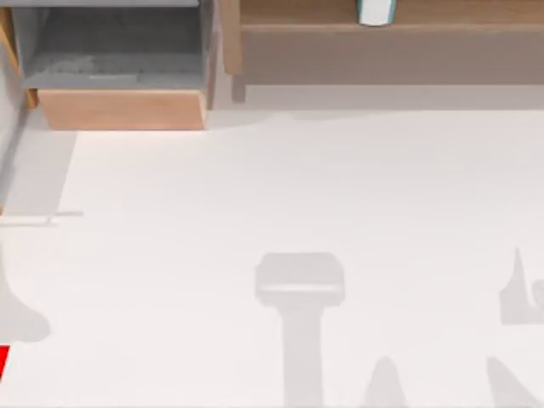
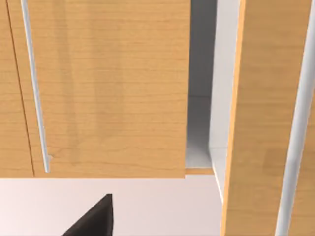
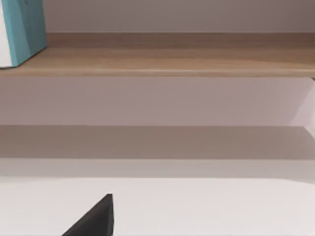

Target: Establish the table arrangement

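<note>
The table [image 1: 306,195] is a broad, plain white surface under the top view, with soft grey arm shadows along its near edge. A dark wedge of my left gripper [image 2: 93,221] pokes into the left wrist view, low over the table [image 2: 162,206] and facing the light-wood drawer box [image 2: 108,88]. A matching dark wedge of my right gripper [image 3: 93,221] hangs over the table [image 3: 197,206], facing the brown shelf [image 3: 172,59].
The light-wood drawer box [image 1: 119,106] with a grey inside stands at the back left; its fronts carry thin metal handles [image 2: 34,88]. The long brown shelf [image 1: 382,25] runs along the back right, with a teal-and-white object [image 1: 375,11] on it. A red patch [image 1: 3,361] touches the left edge.
</note>
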`<action>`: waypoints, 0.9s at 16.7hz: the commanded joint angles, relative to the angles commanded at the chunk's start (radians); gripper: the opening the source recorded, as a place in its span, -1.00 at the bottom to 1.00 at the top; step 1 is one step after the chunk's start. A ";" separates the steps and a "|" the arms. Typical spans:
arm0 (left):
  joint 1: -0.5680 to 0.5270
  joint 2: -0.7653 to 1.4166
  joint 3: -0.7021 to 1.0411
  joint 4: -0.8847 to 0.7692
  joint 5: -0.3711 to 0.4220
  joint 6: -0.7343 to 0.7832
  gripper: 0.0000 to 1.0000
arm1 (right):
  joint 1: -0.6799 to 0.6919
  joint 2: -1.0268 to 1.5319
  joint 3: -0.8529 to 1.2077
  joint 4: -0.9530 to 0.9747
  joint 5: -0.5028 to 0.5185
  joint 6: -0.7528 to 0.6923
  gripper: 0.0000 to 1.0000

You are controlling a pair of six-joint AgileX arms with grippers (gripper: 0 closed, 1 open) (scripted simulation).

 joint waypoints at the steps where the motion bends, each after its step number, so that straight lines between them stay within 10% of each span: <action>1: -0.005 -0.004 0.003 -0.002 -0.002 -0.001 1.00 | 0.000 0.000 0.000 0.000 0.000 0.000 1.00; 11: -0.060 0.031 0.078 -0.046 -0.060 -0.001 1.00 | 0.000 0.000 0.000 0.000 0.000 0.000 1.00; 15: -0.060 0.031 0.078 -0.046 -0.060 -0.001 0.40 | 0.000 0.000 0.000 0.000 0.000 0.000 1.00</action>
